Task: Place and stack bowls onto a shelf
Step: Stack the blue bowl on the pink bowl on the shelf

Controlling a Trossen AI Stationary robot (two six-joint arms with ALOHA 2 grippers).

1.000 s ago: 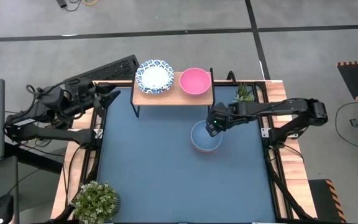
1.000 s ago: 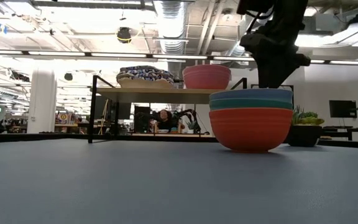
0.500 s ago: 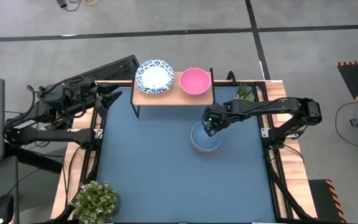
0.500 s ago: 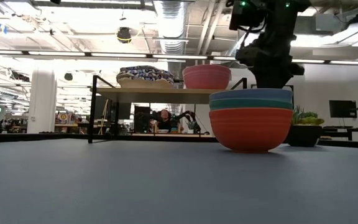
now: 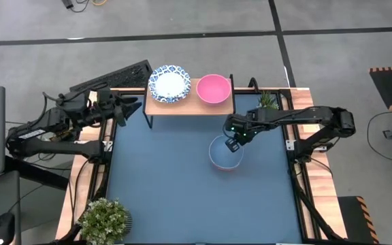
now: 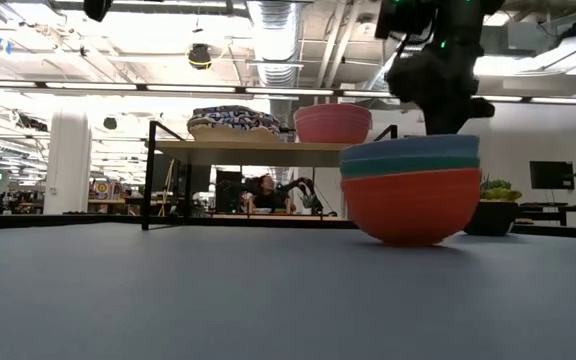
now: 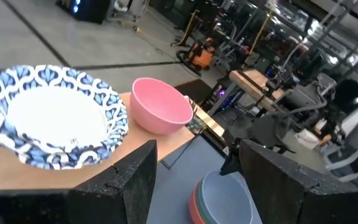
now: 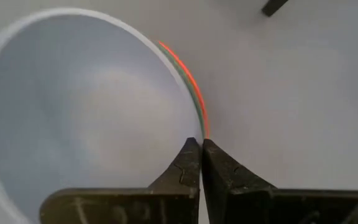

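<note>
A stack of three bowls (image 5: 224, 153), lavender-blue inside green inside red (image 6: 410, 200), rests on the blue table right of centre, slightly tilted. My right gripper (image 5: 234, 144) is shut on its rim. On the shelf (image 5: 189, 103) at the far edge stand a white bowl with a blue pattern (image 5: 169, 83) and a pink bowl (image 5: 213, 88), each on its base. My left gripper (image 7: 197, 186) hovers open at the table's left edge, near the shelf's left end, holding nothing. My right gripper pinches the rim of the stacked bowls (image 8: 199, 127) on the stack's far right side, one finger inside the lavender-blue bowl and one outside. The fingers come from above, pointing down. The red bowl's base stays on the table and the stack tips slightly.
A small potted plant (image 5: 267, 102) stands at the table's far right, just right of the shelf. A larger plant (image 5: 104, 218) sits at the near left corner. A keyboard (image 5: 114, 76) lies beyond the far left edge. Bare blue tabletop (image 5: 169, 177) stretches left of and nearer than the stack.
My right gripper has come down a little and shut on the stack's rim. The stack has tipped slightly, its right side now higher than its left, with its base on the table. My left gripper has drifted a little toward the shelf, staying open.
</note>
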